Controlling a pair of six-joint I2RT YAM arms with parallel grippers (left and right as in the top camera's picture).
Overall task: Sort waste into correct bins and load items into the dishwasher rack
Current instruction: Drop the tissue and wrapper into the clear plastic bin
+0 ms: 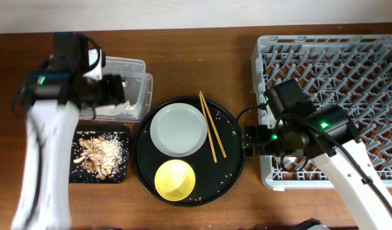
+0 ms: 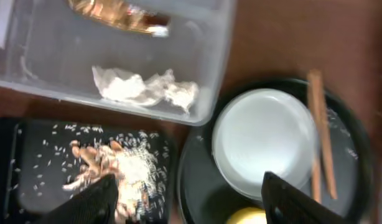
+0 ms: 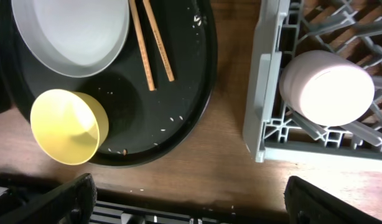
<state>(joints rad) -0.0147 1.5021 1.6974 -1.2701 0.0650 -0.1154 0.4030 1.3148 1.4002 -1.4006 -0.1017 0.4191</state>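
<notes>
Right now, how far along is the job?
Done: tissue and wrapper lie in the clear tub, food scraps in the small black tray, pink cup in the rack. In hand: nothing; left gripper and right gripper are open. Remaining: plate, yellow bowl and chopsticks on the round tray. No blue cup in view.

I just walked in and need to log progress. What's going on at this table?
Two robot arms are clearing up after a meal. The tissue and wrapper lie in the clear tub, the food scraps in the shallow black tray, and a pink cup sits in the rack. The grey plate, yellow bowl and chopsticks lie on the round black tray. The left gripper and right gripper are both open and empty.
</notes>
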